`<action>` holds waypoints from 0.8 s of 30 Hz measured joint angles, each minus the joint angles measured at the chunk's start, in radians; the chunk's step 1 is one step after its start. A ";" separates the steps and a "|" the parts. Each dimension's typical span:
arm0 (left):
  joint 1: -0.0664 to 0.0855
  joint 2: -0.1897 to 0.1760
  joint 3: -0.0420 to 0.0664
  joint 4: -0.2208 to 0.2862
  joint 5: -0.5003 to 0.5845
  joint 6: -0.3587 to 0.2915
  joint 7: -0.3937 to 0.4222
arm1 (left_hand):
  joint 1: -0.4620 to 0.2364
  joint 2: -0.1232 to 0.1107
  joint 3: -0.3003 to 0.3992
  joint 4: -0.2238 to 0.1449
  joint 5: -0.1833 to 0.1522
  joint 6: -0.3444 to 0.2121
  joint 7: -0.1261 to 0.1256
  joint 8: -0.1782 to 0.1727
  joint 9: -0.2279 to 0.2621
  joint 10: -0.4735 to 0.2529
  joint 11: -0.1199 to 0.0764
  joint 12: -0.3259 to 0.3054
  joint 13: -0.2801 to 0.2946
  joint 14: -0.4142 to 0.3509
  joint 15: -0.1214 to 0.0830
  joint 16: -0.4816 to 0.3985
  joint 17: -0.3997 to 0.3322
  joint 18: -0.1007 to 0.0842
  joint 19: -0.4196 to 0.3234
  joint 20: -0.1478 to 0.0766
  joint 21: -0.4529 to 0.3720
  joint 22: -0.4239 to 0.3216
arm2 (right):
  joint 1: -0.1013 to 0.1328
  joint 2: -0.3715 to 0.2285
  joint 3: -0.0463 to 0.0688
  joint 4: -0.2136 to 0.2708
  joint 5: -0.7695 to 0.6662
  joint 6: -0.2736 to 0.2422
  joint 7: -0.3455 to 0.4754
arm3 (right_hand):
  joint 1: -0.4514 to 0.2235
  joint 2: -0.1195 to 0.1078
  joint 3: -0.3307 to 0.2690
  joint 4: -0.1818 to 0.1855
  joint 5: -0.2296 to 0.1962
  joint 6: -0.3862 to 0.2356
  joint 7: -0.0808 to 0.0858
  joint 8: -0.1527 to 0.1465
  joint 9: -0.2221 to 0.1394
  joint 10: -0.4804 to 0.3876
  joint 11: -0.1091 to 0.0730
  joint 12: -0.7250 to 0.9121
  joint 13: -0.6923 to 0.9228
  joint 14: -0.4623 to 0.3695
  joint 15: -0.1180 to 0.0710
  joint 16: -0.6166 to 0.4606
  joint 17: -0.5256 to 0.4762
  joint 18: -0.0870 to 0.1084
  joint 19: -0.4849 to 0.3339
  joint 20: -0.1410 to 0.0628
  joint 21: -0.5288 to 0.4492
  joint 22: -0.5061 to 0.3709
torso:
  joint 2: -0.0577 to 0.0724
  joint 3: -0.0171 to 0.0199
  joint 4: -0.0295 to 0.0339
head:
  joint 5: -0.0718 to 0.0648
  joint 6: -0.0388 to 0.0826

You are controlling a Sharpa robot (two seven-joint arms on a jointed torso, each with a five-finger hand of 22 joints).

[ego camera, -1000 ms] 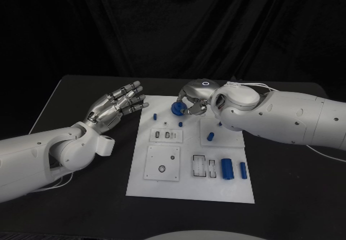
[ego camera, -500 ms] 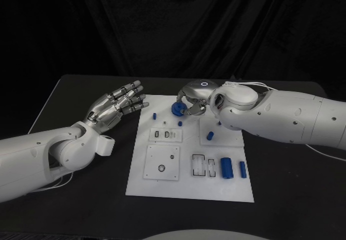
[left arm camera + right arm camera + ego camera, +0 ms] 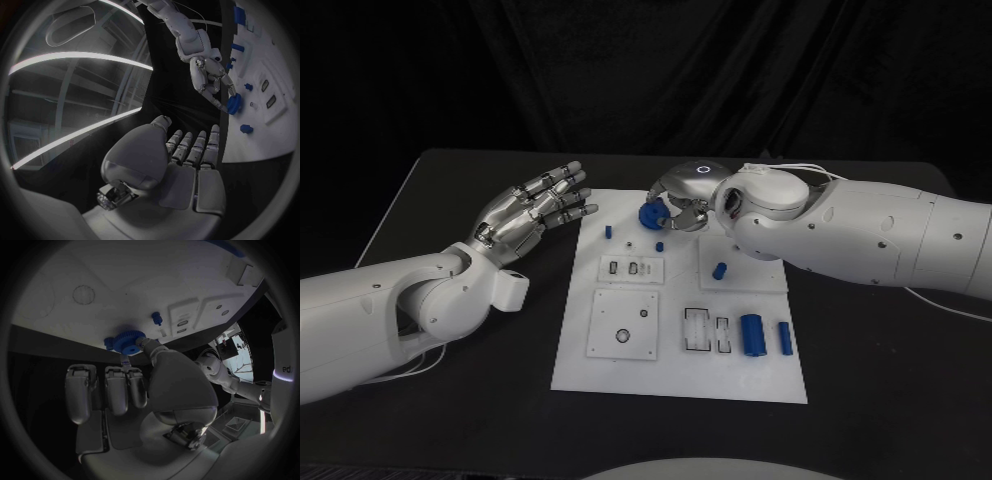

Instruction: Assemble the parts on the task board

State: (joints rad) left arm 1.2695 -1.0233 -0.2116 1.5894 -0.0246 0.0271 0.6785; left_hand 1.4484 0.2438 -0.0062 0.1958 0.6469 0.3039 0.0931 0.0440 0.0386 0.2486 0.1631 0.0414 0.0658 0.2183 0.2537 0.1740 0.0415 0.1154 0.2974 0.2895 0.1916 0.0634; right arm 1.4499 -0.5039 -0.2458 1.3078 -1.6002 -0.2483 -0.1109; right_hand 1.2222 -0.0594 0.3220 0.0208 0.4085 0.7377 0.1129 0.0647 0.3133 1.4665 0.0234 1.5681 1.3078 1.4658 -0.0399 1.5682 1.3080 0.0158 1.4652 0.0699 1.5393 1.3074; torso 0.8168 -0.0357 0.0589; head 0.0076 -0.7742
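Note:
The white task board [image 3: 678, 375] lies in the middle of the black table. My right hand [image 3: 684, 194] is over its far end and pinches a blue gear [image 3: 652, 214] between thumb and fingers. The right wrist view has that gear [image 3: 129, 342] at my fingertips [image 3: 125, 362], just inside the board's edge [image 3: 125, 285], near a small blue peg [image 3: 156, 317]. My left hand [image 3: 531, 212] hovers open to the left of the board's far corner, fingers spread and empty. From the left wrist, the left hand [image 3: 187, 165] faces the right hand [image 3: 209, 80] and its gear [image 3: 233, 104].
Small blue pegs [image 3: 609, 232] [image 3: 661, 247] stand near the board's far end, and another peg [image 3: 720, 270] on the right square plate. A blue cylinder [image 3: 753, 335] and a slimmer blue pin [image 3: 786, 338] lie at the near right. Slotted plates [image 3: 630, 268] fill the board's middle.
My right hand has barely moved with the blue gear. The left hand has stayed in place.

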 measured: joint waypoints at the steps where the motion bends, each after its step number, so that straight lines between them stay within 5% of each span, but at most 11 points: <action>1: 0.000 0.000 0.000 0.000 0.000 0.000 0.000 | 0.000 0.000 0.000 0.000 0.000 0.000 0.000 0.000 0.000 0.000 0.000 0.000 0.000 0.000 0.000 0.000 0.000 0.000 0.000 0.000 0.000 0.000 | 0.000 0.001 0.000 -0.001 0.000 0.000 0.000 | 0.000 0.000 0.000 0.000 -0.007 0.000 0.000 0.000 -0.003 0.000 0.000 0.000 0.000 0.000 0.000 0.000 0.000 0.000 0.000 0.000 0.000 0.000 | 0.000 0.0000 0.0000 | 0.000 0.000; 24: 0.000 0.006 0.000 -0.006 0.000 0.004 0.000 | -0.005 -0.005 0.007 0.001 0.000 0.005 0.005 0.000 0.001 0.000 0.000 0.000 0.001 0.000 0.000 0.004 0.000 0.000 0.000 0.000 0.000 0.000 | -0.001 0.020 0.001 -0.027 -0.001 0.004 0.000 | 0.009 0.031 -0.010 0.010 -0.127 0.004 -0.004 0.000 -0.059 0.000 0.000 0.000 0.000 0.000 0.000 0.000 0.000 0.000 0.000 0.000 -0.010 0.000 | 0.000 -0.0003 0.0006 | -0.003 -0.002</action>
State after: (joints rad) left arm 1.2690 -1.0178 -0.2116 1.5837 -0.0245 0.0309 0.6785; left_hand 1.4432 0.2386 0.0006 0.1972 0.6469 0.3092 0.0983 0.0440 0.0396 0.2486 0.1630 0.0414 0.0665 0.2183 0.2537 0.1779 0.0415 0.1154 0.2974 0.2895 0.1916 0.0633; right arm 1.4489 -0.4838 -0.2449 1.2807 -1.6011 -0.2440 -0.1105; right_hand 1.2317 -0.0285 0.3120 0.0305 0.2820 0.7414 0.1092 0.0647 0.2540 1.4665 0.0233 1.5681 1.3076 1.4658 -0.0399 1.5682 1.3078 0.0159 1.4652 0.0699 1.5296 1.3073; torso 0.8167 -0.0360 0.0594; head 0.0046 -0.7758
